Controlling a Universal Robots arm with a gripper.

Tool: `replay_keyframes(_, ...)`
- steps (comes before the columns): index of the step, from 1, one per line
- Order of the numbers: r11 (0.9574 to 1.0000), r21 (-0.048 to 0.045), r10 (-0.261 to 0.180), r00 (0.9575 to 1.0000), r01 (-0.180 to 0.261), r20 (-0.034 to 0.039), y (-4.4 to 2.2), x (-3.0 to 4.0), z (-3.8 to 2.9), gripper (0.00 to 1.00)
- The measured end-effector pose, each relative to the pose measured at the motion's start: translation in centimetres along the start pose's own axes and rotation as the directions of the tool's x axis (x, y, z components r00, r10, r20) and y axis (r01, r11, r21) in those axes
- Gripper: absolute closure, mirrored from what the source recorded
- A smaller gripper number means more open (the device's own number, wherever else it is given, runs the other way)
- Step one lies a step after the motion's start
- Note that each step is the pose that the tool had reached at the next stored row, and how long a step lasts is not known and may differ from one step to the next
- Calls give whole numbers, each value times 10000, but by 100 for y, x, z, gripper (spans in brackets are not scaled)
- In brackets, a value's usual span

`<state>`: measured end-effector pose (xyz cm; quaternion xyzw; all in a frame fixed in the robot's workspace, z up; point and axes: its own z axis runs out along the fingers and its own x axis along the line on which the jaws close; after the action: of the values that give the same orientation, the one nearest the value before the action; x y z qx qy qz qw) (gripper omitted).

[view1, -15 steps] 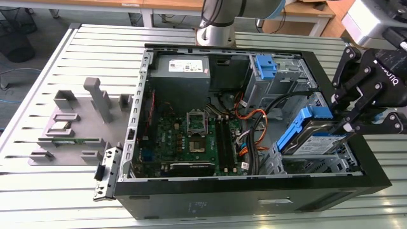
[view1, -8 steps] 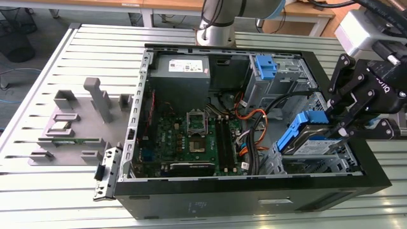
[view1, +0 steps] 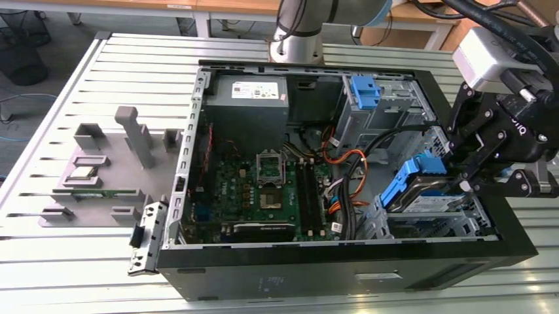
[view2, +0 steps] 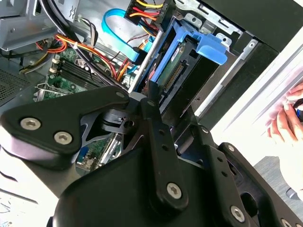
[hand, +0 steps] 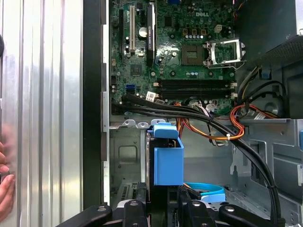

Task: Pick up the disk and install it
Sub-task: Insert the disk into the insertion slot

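Slatted metal table (view1: 131, 59) bears an open computer case (view1: 349, 275). Gripper (view1: 456, 175) is clamped on the disk (view1: 425, 197), which is tilted over the drive bay (view1: 476, 210), long axis sloping, raised end at the gripper.

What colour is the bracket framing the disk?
Blue. The bracket shows best in the first wrist view.

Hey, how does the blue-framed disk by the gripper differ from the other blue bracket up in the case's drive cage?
The disk carries a silver labelled drive in its blue frame; the blue bracket looks bare. The disk lies tilted with the gripper at it; the blue bracket sits apart from the gripper, in the drive cage. Both are blue plastic, inside the case.
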<state>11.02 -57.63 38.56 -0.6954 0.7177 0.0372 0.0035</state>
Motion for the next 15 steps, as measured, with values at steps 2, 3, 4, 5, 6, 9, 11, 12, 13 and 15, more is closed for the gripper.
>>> replay_keyframes(2, 10000, 0, 0, 10000, 0, -1, 0, 0, 0, 65)
replay_keyframes(3, 10000, 0, 0, 10000, 0, 0, 0, 1, 1, 65)
replay_keyframes(4, 10000, 0, -1, 10000, 1, 0, 0, 1, 1, 65)
replay_keyframes(5, 10000, 0, 0, 10000, 0, 1, 0, 1, 1, 65)
replay_keyframes(6, 10000, 0, 0, 10000, 0, 1, 0, 0, 2, 65)
replay_keyframes(9, 10000, 0, 0, 10000, 0, 0, 0, 1, 1, 64)
replay_keyframes(11, 10000, 0, 0, 10000, 0, 1, 0, 1, 2, 58)
replay_keyframes(12, 10000, 0, 0, 10000, 0, 2, 0, 0, 2, 58)
replay_keyframes(13, 10000, 0, 0, 10000, 0, 1, 0, 0, 2, 58)
replay_keyframes(15, 10000, 0, 0, 10000, 0, 1, 0, 0, 2, 58)
